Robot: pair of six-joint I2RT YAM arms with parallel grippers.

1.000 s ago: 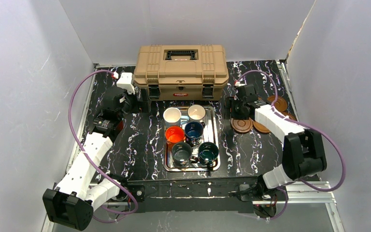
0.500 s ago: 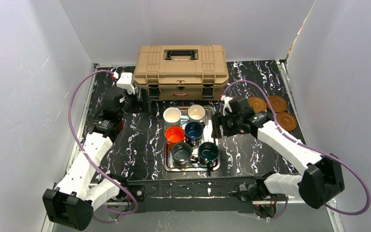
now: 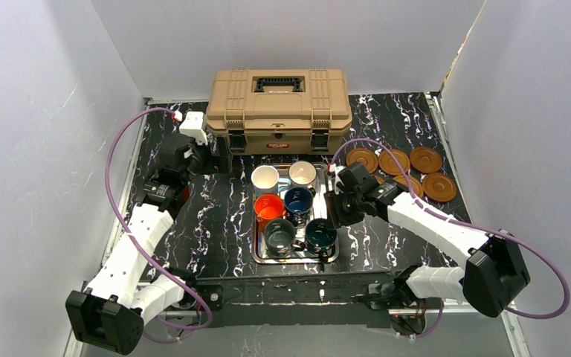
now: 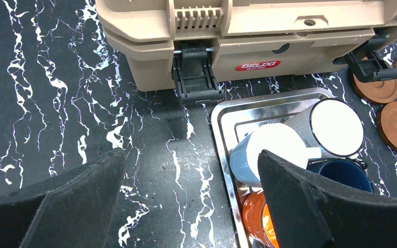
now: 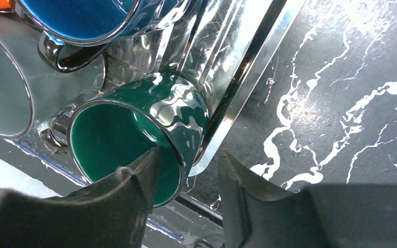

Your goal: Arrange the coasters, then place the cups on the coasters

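- While the six coasters point(image 3: 394, 161) lie flat and single at the far right of the worktop point(image 3: 223, 216), to the right of the toolbox point(image 3: 278, 100), no cup stands on any of them.
- Three coasters make a back row and three lie nearer. One of the nearer three is partly hidden by the right arm, so I cannot tell whether those three touch.
- Judged from that, the arranging step looks done or close to it.
- All six cups point(image 3: 298, 199) sit in the tray point(image 3: 294, 259) at mid-worktop, in two columns. Two cream ones are at the back, orange and navy in the middle, grey-green and teal nearest.
- The right claw point(image 5: 188, 155) is down at the teal cup point(image 5: 176, 111), in the tray's near right corner.
- Its jaws stand partly apart and straddle the cup's wall. One finger point(image 5: 134, 196) is inside the mouth and the other is outside, between cup and tray rim.
- A sliver of tray shows between the outer finger and the cup, so I read the claw as released, not yet pinching. The cup rests in the tray.
- The left claw point(image 4: 191, 160) hangs spread wide with nothing in it, over bare worktop left of the tray and in front of the toolbox.
- The whole cup step is left: six cups to carry across. Six coasters show, so each cup has a place.
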